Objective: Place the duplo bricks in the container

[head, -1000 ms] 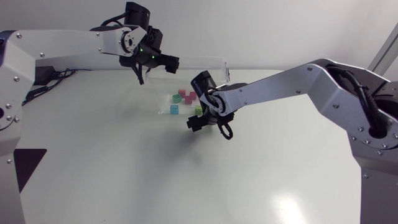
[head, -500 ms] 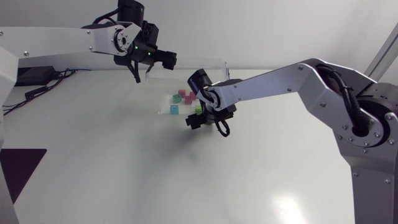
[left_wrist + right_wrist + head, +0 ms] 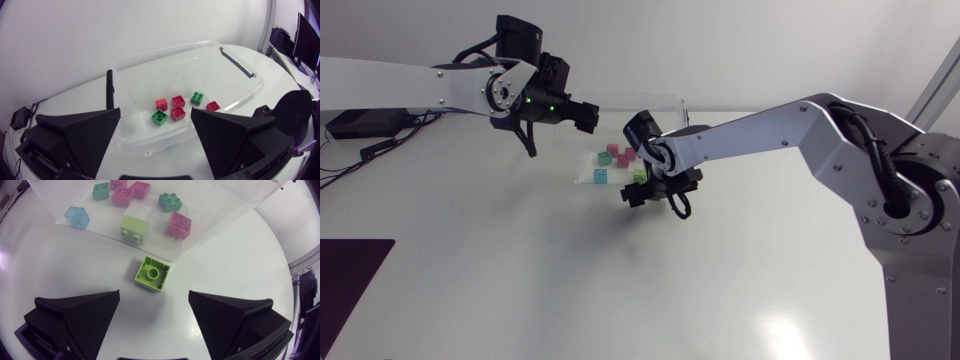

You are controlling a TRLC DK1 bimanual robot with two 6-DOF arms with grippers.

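A clear plastic container (image 3: pixel 672 100) stands at the table's back middle, holding several duplo bricks in red, pink, green and cyan (image 3: pixel 177 113). One lime green brick (image 3: pixel 152 273) lies on the table just outside the container's near wall (image 3: pixel 210 227). My right gripper (image 3: pixel 154 315) hovers low over it, open, the brick ahead of and between its fingers without touching them. In the head view that gripper (image 3: pixel 645 190) partly covers the lime brick (image 3: pixel 640 177). My left gripper (image 3: pixel 582 115) hangs open to the left of the container, looking into it, nothing between its fingers (image 3: pixel 75 135).
A black cable (image 3: pixel 395 135) lies at the far left of the table. Wide bare tabletop (image 3: pixel 620 290) stretches in front of the container.
My left arm has drawn back to the left, away from the container. My right gripper has barely shifted over the lime brick.
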